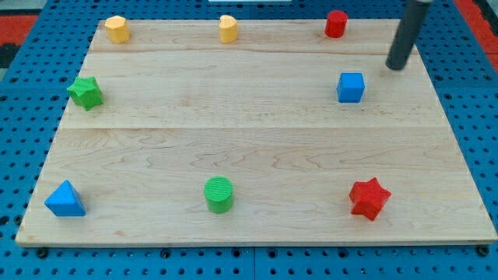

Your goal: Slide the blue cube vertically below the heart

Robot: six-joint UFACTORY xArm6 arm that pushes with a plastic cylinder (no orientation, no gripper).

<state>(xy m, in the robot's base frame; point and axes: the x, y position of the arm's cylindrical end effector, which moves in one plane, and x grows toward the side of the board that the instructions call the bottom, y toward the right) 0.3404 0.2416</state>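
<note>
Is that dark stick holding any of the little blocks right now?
Nothing is held. My tip rests on the wooden board, up and to the view's right of the blue cube, with a gap between them.

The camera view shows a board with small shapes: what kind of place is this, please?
Probably a robotics lab test bench. A wooden board lies on a blue perforated base, small coloured blocks such as the blue cube and red star are spread on it, and my tip stands up-right of the cube.
</note>
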